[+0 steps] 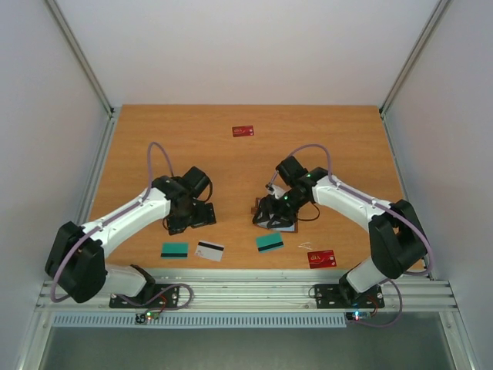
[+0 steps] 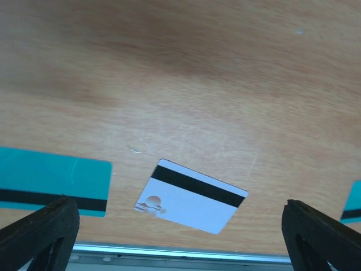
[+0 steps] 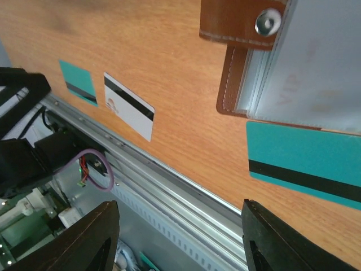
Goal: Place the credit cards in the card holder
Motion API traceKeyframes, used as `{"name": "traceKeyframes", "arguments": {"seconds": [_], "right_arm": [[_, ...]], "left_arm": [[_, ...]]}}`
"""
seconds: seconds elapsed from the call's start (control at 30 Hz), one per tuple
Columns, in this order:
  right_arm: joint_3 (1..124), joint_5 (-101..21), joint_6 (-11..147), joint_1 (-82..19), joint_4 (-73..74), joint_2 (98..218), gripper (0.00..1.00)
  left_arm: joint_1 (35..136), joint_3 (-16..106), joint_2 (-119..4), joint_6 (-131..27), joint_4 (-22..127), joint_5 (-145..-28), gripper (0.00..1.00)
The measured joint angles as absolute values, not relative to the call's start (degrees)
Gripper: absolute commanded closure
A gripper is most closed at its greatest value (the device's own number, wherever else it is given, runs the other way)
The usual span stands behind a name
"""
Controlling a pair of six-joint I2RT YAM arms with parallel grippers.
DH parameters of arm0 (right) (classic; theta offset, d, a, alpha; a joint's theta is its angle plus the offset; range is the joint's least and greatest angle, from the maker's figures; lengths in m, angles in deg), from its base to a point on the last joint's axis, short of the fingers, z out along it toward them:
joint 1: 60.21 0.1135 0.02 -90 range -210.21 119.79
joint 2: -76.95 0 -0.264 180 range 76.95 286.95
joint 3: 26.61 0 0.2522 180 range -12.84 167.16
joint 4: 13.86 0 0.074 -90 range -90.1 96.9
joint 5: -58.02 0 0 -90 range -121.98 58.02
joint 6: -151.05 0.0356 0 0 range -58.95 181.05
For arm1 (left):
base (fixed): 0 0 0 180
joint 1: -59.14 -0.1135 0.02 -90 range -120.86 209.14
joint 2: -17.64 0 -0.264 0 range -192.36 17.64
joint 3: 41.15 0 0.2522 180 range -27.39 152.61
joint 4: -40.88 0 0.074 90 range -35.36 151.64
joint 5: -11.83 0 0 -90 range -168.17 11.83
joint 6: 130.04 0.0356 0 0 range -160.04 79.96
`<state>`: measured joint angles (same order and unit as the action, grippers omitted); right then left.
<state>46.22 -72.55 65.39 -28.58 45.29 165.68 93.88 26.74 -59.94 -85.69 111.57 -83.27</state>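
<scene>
Several credit cards lie on the wooden table. Near the front edge are a teal card (image 1: 174, 250), a white card with a black stripe (image 1: 209, 250), a second teal card (image 1: 269, 242) and a red card (image 1: 321, 258). Another red card (image 1: 243, 131) lies far back. My left gripper (image 2: 179, 228) hangs open above the white card (image 2: 190, 196), holding nothing. The brown card holder (image 3: 237, 22) lies open beside the teal card (image 3: 304, 158), showing its grey lining. My right gripper (image 3: 180, 231) is open and empty, over the holder (image 1: 286, 227).
A metal rail (image 1: 246, 289) runs along the table's near edge, with both arm bases bolted to it. White walls close in the left, right and back sides. A teal card (image 2: 53, 180) lies left of the white one in the left wrist view.
</scene>
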Motion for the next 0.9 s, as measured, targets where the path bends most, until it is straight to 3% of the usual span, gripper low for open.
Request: {"name": "traceKeyframes", "arguments": {"seconds": [0.17, 0.23, 0.5, 0.9], "right_arm": [[44.74, -69.95, 67.73, -25.71, 44.19, 164.74, 0.4], [43.93, -68.88, 68.45, -25.34, 43.97, 163.52, 0.41], [41.61, -66.37, 70.42, -25.08, 43.89, 160.39, 0.44], [38.38, -65.76, 71.79, -24.51, 44.11, 154.27, 0.44]], "left_arm": [[93.83, 26.5, -60.42, -93.1, 112.84, -81.56, 0.01], [93.88, 26.5, -61.21, -96.07, 112.92, -81.41, 0.1], [94.86, 27.38, -67.03, -106.17, 113.86, -80.3, 0.25], [94.84, 29.3, -76.05, -94.87, 107.83, -79.4, 0.52]]}}
